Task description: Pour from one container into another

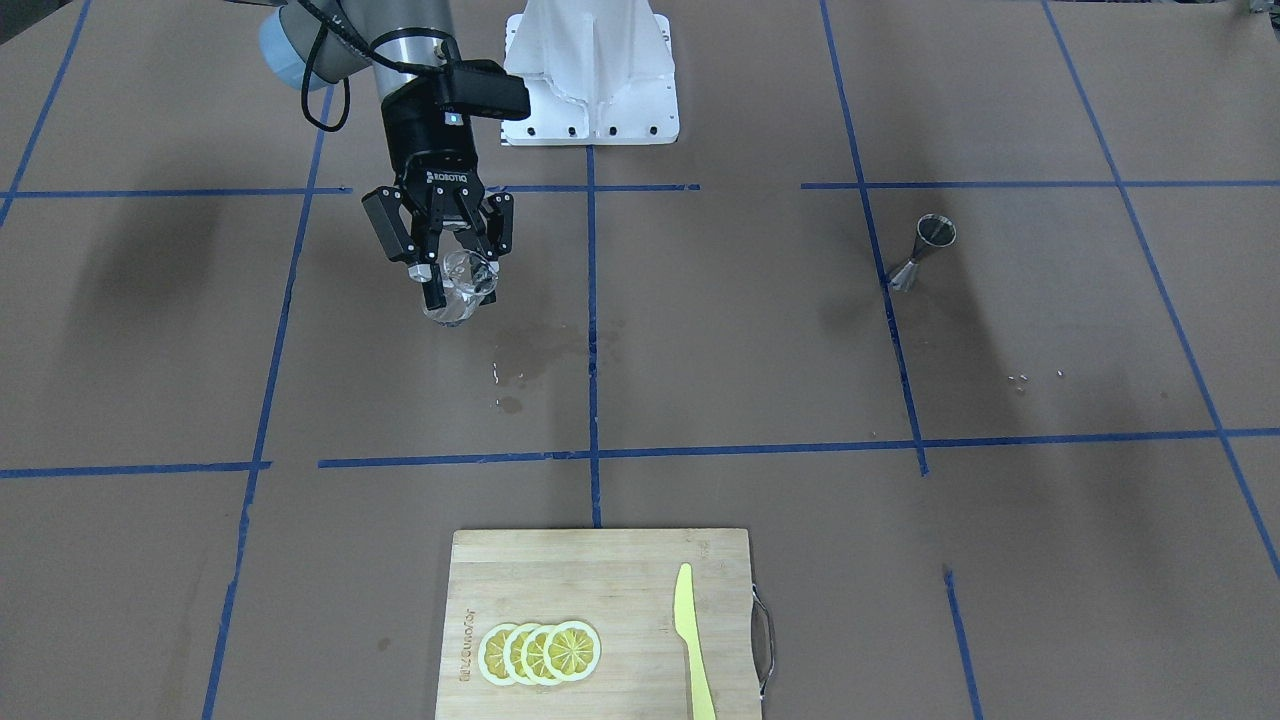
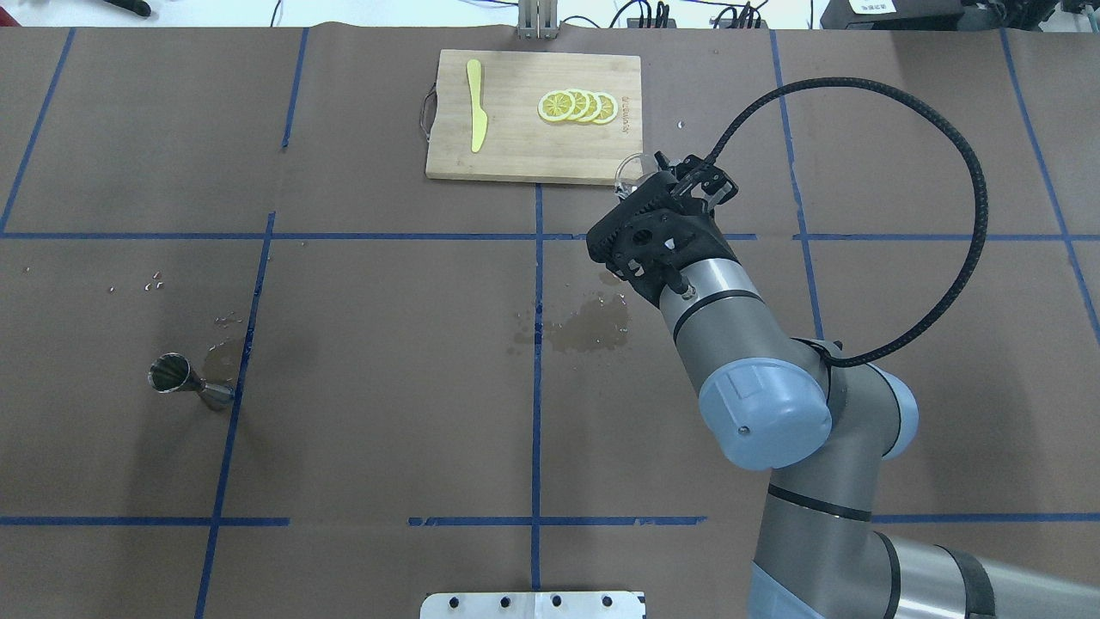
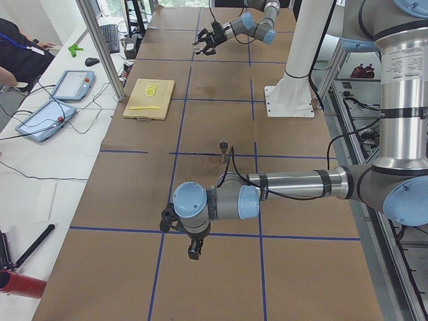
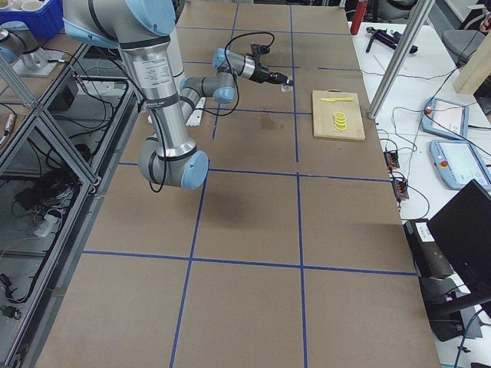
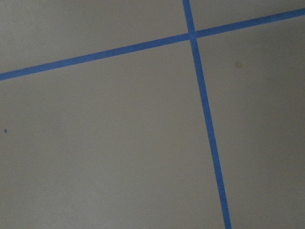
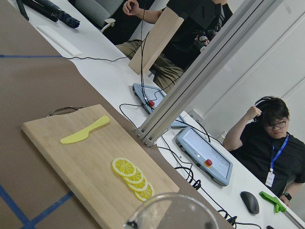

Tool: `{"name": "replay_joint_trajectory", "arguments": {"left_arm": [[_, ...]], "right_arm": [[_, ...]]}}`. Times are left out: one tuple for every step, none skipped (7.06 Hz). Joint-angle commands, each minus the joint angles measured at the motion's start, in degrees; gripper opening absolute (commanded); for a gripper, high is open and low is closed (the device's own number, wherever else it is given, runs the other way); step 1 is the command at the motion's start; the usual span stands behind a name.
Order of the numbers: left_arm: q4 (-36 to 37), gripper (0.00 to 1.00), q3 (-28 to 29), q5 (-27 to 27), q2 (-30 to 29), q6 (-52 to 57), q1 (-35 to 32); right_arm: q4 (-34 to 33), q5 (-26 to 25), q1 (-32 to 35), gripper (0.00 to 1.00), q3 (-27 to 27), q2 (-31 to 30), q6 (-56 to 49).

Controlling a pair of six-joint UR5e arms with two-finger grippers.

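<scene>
Cup (image 1: 451, 307) gripped in right end effector (image 1: 462, 284)

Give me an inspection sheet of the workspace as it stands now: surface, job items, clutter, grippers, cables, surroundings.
Surface: brown table with blue tape grid; wet patch near its middle; droplets by the jigger.
Job's things: glass cup held in the right gripper; jigger upright on the table, far off on the robot's left side.
Clutter: cutting board with lemon slices and a yellow knife.
Grippers: right gripper shut on the glass cup; left gripper over bare table, state cannot be told.
Cables: black cable loops off the right arm.
Surroundings: side bench with tablets; a person there.
</scene>
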Motion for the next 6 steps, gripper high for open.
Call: {"name": "replay_joint_trajectory", "arguments": {"left_arm": [[-0.31, 1.00, -0.15, -0.08, -0.29, 0.13, -0.17], [-0.40, 1.00, -0.06, -0.35, -0.29, 0.13, -0.17], [-0.40, 1.00, -0.06, -0.35, -0.29, 0.13, -0.17], [-0.40, 1.00, -0.15, -0.35, -0.29, 0.31, -0.17], [-0.49, 1.00, -0.15, -0.35, -0.37, 0.57, -0.17], [-0.49, 1.00, -0.15, -0.35, -0.46, 0.66, -0.17]], "right_arm": [[4.20, 0.01, 0.14, 0.00, 4.70, -7.09, 0.53], [8.51, 0.01, 0.14, 0.00, 5.08, -11.24, 3.66], [10.46, 0.01, 0.05, 0.00, 5.43, -15.37, 10.05], [13.09, 0.01, 0.05, 0.00, 5.95, -19.50, 14.20], [18.95, -0.25, 0.05, 0.00, 5.61, -23.98, 14.94], [24.23, 0.09, -0.04, 0.00, 5.09, -26.81, 21.21]]}}
